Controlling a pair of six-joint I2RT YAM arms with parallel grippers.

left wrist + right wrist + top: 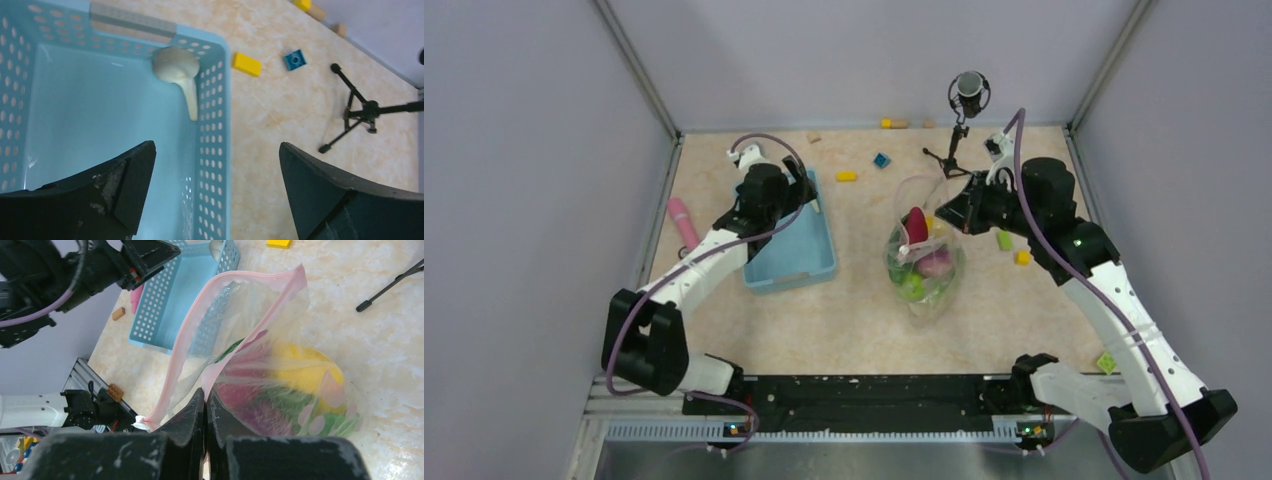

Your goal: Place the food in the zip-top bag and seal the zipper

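Observation:
The clear zip-top bag (922, 262) lies mid-table with its mouth open. Inside it I see food: a yellow piece (305, 367), a red-purple piece (250, 400) and green pieces (340, 422). My right gripper (206, 392) is shut on one lip of the pink zipper (195, 335) and holds it up; it also shows in the top view (952, 212). My left gripper (217, 170) is open and empty, in the air above the light blue basket (212, 125). A pale cream toy piece (177, 67) lies in the basket's far corner.
A microphone tripod (959, 150) stands just behind the bag. Small blocks lie about: yellow (846, 177), blue (881, 160), green (1004, 240), yellow (1022, 257). A pink stick (683, 222) lies left of the basket (789, 250). Walls enclose the table.

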